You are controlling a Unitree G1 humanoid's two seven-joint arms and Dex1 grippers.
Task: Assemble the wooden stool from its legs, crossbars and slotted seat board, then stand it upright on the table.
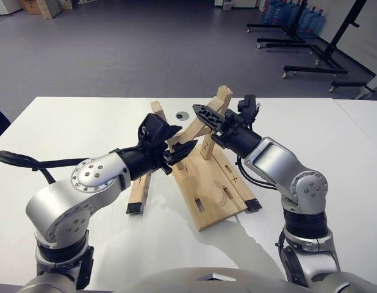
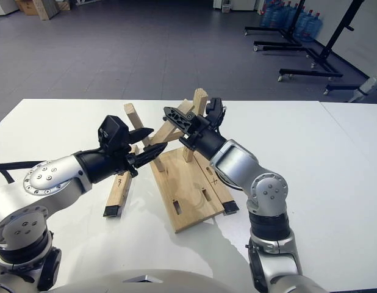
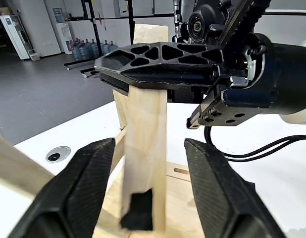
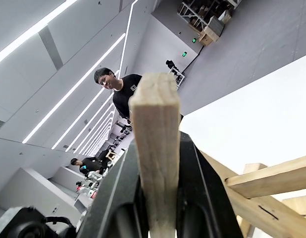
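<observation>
The slotted seat board (image 1: 216,190) lies flat on the white table (image 1: 72,122). A wooden leg (image 1: 207,145) rises tilted from it, joined to a slanting crossbar (image 1: 187,129). My right gripper (image 1: 208,118) is shut on a loose black-footed leg near its upper part; in the right wrist view the leg (image 4: 155,144) is clamped between dark fingers (image 4: 118,198). My left gripper (image 1: 186,138) is open just left of the leg. In the left wrist view its fingers (image 3: 78,193) stand either side of the leg (image 3: 143,144) without touching. A second leg (image 1: 140,186) with a black foot lies flat.
A round cable hole (image 1: 182,115) sits in the table behind the parts. A black cable (image 1: 17,162) trails off the left arm. Beyond the far table edge are black wheeled stands (image 1: 316,58) and water bottles (image 1: 292,12) on the floor.
</observation>
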